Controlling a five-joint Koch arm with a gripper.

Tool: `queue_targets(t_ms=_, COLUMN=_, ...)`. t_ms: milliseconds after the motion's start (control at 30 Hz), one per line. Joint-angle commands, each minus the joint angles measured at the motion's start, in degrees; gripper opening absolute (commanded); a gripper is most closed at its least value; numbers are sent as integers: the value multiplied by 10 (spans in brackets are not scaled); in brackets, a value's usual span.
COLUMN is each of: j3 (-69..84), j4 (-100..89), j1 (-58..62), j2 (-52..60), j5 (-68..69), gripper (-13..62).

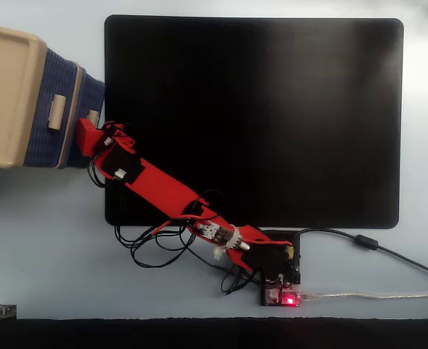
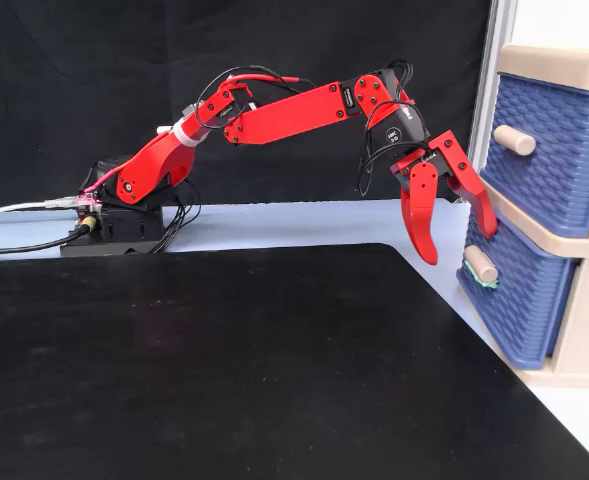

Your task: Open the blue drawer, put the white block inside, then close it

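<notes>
The blue drawer (image 2: 522, 305) (image 1: 92, 91) is the lower one in the beige cabinet. It is pushed in, with its beige handle (image 2: 480, 264) facing the mat. My red gripper (image 2: 459, 243) (image 1: 87, 135) is open right in front of the drawer. One finger (image 2: 419, 215) hangs left of the handle, and the other finger (image 2: 477, 200) lies against the drawer's top edge above the handle. Nothing is between the fingers. The white block is hidden from both fixed views.
An upper blue drawer (image 2: 549, 150) with its own beige handle (image 2: 514, 140) sits shut in the beige cabinet (image 1: 6, 91). A large black mat (image 1: 257, 116) covers the table. The arm's base (image 2: 124, 215), board and cables (image 1: 279, 280) stand at the mat's edge.
</notes>
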Motion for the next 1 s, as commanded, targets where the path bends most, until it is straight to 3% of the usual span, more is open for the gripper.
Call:
queue_targets(t_ms=0, j3=-47, j4=-96, j1=1, j2=-12, j5=15, gripper=343)
queue_targets(t_ms=100, j3=-49, j4=-36, j1=24, j2=28, j5=11, gripper=345)
queue_targets(t_ms=200, j3=-51, j4=190, j1=107, j2=115, j5=-40, gripper=342)
queue_targets(t_ms=333, j3=-44, j4=407, j1=232, j2=223, j5=-246, gripper=340)
queue_targets(t_ms=433, j3=28, j4=430, j1=341, j2=294, j5=-452, gripper=340)
queue_targets(t_ms=600, j3=437, j4=398, j1=403, j2=436, j5=-538, gripper=338)
queue_targets(t_ms=767, j3=934, j4=164, j1=420, j2=688, j5=-546, gripper=339)
queue_targets(t_ms=967, j3=1183, j4=139, j1=506, j2=881, j5=-563, gripper=339)
